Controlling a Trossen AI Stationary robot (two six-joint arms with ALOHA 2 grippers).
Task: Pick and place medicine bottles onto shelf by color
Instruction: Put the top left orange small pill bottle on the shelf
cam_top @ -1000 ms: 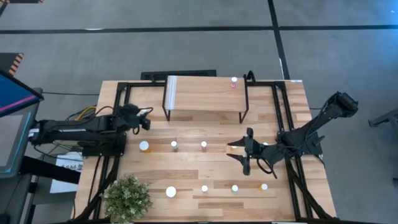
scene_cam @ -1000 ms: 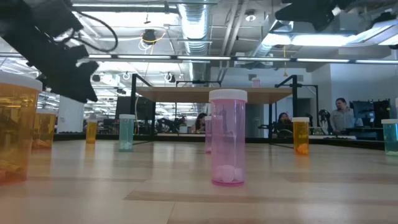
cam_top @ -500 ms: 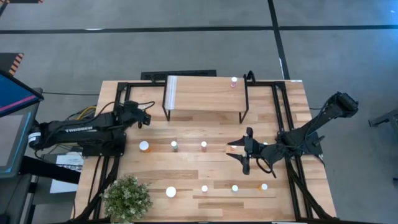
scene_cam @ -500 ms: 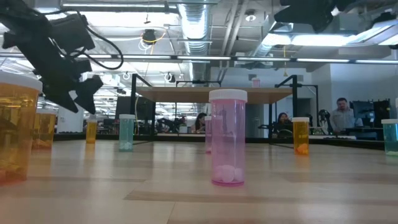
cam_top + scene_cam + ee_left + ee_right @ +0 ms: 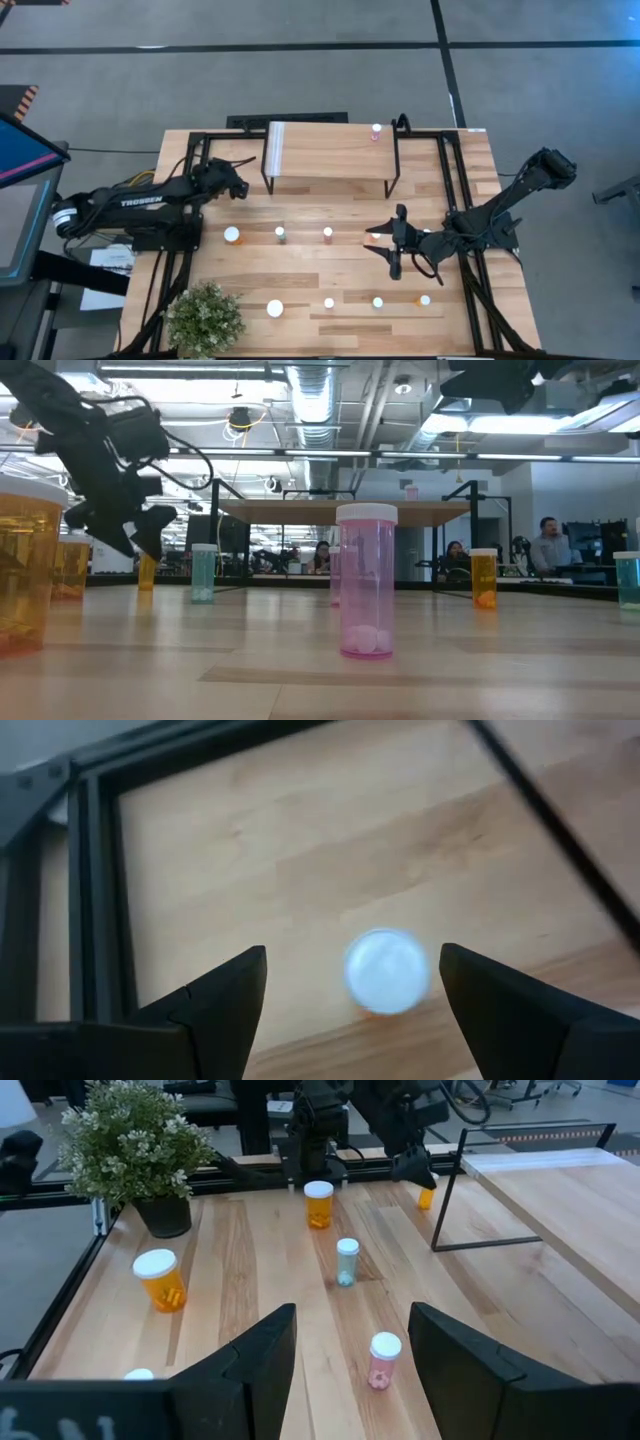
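My left gripper (image 5: 238, 187) (image 5: 353, 958) is open and hovers over a small orange bottle (image 5: 387, 971) (image 5: 425, 1197) near the shelf's left legs; its white cap shows between the fingers, untouched. My right gripper (image 5: 384, 243) (image 5: 352, 1320) is open and waits at the table's right. The shelf (image 5: 330, 152) stands on thin black legs at the far side, with a pale strip (image 5: 277, 148) at its left end and one pink bottle (image 5: 376, 130) on top. An orange bottle (image 5: 232, 235), a green one (image 5: 280, 233) and a pink one (image 5: 328, 233) stand in a row on the tabletop.
A potted plant (image 5: 205, 318) stands at the near left corner. A larger orange bottle (image 5: 275, 308) and three small bottles (image 5: 378, 301) stand along the near side. Black frame rails (image 5: 190, 150) run along the table's left and right. People sit in the room beyond.
My left gripper has reached toward the table's right and come down toward the small orange bottle beside the shelf's left legs, tipping its fingers downward. The right arm and all the bottles have stayed where they were.
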